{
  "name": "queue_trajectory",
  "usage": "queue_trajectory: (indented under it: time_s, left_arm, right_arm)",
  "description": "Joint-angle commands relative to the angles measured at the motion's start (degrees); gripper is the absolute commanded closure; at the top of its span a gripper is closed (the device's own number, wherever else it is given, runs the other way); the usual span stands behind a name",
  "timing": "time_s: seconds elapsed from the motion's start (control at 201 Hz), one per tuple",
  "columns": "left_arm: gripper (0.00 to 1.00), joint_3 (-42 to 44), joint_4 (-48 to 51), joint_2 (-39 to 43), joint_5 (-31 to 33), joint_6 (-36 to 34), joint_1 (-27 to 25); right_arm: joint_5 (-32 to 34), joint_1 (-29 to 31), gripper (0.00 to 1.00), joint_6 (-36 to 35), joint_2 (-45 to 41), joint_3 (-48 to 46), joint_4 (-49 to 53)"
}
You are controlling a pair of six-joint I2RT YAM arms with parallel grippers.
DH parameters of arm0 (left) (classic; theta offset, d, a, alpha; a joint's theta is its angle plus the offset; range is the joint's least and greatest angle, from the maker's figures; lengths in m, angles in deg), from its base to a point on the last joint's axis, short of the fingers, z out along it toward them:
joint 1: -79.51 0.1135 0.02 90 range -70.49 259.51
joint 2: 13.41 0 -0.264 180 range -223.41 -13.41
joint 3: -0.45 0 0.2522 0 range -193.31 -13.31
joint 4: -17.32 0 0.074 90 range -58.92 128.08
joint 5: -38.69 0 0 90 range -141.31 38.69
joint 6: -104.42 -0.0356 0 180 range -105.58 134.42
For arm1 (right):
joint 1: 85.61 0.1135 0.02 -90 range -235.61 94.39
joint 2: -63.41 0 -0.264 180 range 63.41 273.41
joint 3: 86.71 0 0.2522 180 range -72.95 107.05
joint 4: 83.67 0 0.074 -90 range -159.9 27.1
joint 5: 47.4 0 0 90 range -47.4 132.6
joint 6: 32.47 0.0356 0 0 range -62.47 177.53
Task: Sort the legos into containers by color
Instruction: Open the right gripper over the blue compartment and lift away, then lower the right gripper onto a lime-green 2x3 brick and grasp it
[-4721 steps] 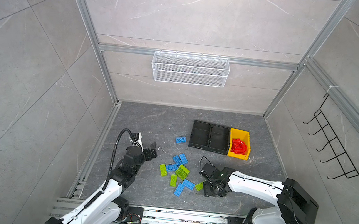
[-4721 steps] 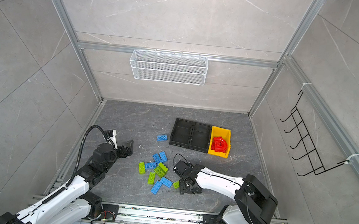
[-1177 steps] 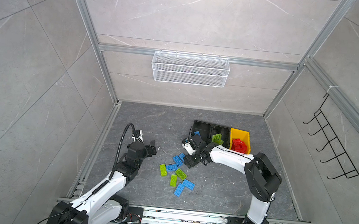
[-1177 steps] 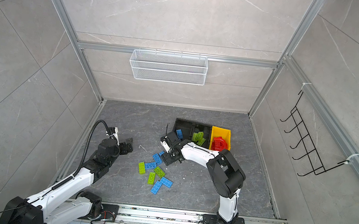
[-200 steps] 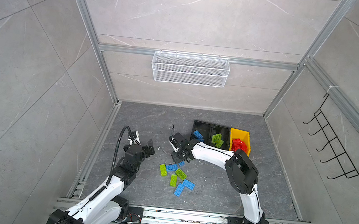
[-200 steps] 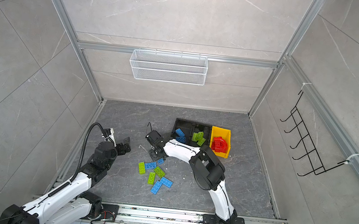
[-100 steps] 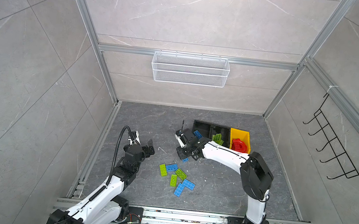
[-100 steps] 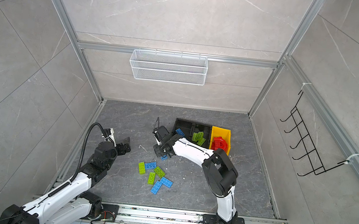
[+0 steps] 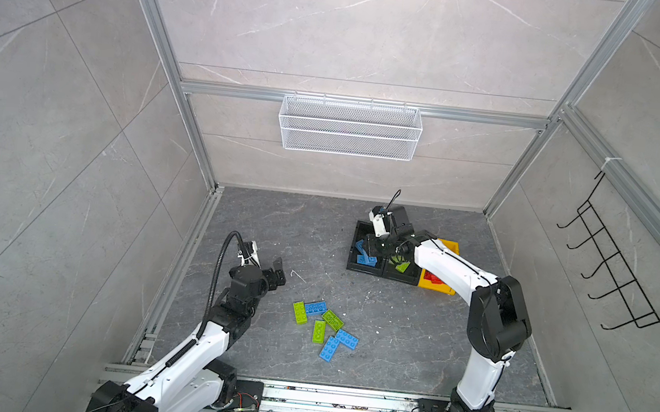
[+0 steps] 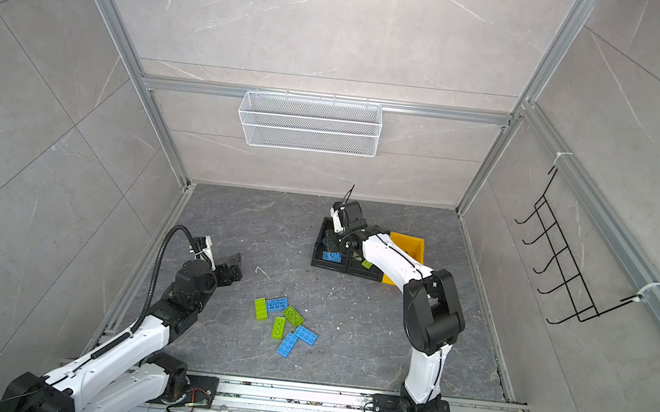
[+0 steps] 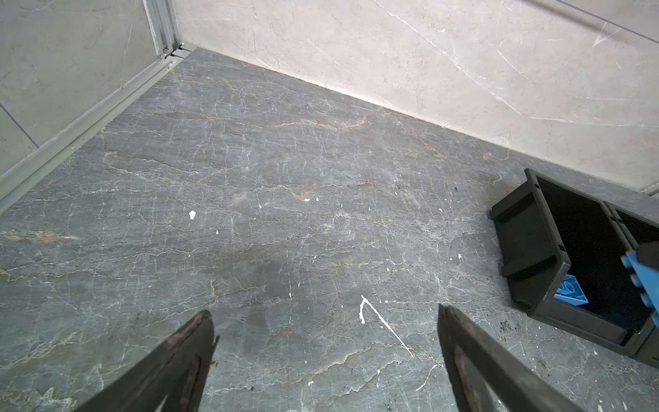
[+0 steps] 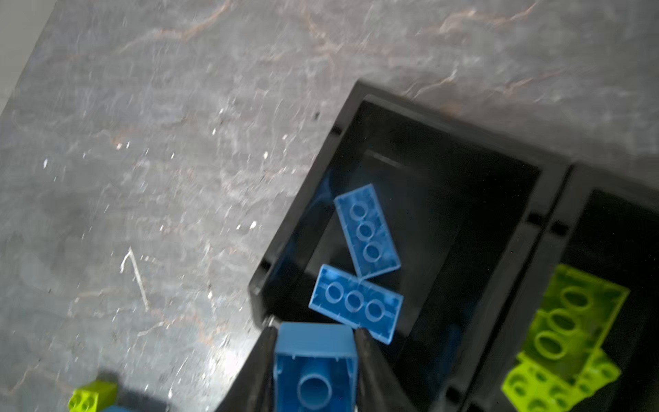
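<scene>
- Left fingers [image 11: 171,367] stand wide apart and hold nothing, hovering over bare counter [image 11: 267,178] near the loose pile.
- Six bricks lie unsorted on the counter in both top views, bunched together between the two arm bases: three loose green bricks [image 9: 318,332] and three loose blue bricks [image 9: 329,349]. No red one is loose.
- Farther back, the right fingers [image 12: 258,374] are closed on a blue brick [image 12: 315,367], its hollow underside toward the wrist camera. It hangs over the near corner of the left black bin [image 11: 527,242] and is not yet released.
- That bin already has two binned blue bricks [image 12: 367,230] lying flat inside.
- Next to it, the middle black bin [image 9: 400,278] holds binned green bricks [image 12: 570,321], at least two; blur hides the exact count.
- Last in the row, the yellow bin [image 9: 451,248] holds the red bricks [image 9: 431,277], so red looks finished.
- By my reckoning the job is around halfway: one drop pending, then three blue and three green to carry.
</scene>
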Motion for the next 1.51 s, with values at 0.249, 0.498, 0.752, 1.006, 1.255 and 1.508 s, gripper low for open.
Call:
queue_trajectory:
  time_s: [0.249,0.498,0.752,1.006,1.255,1.508]
  left_arm:
    - [0.01,-0.91,-2.05,0.28,-0.29,0.40,0.19]
    - [0.01,-1.13,-1.92,0.19,-0.18,0.40,0.19]
    - [0.01,-0.83,-1.38,1.88,-0.04,0.63,0.19]
    - [0.01,-0.48,-1.02,2.67,1.12,0.77,0.26]
    - [0.01,0.27,-1.16,4.11,1.62,1.58,0.36]
    - [0.01,0.07,-0.82,3.63,1.65,1.46,0.45]
  right_arm:
    - [1.93,-1.33,0.72,-1.40,7.44,7.57,-0.16]
    - [2.10,-1.45,0.43,-1.79,8.43,9.66,0.79]
    - [-2.63,0.61,0.32,-4.88,-4.06,0.97,0.72]
    - [0.54,15.53,0.31,-7.32,-19.61,-15.57,5.64]
    - [7.69,29.88,0.31,-3.32,-19.28,-21.50,9.83]
    - [10.83,31.61,0.32,-4.93,-11.63,-19.35,10.46]
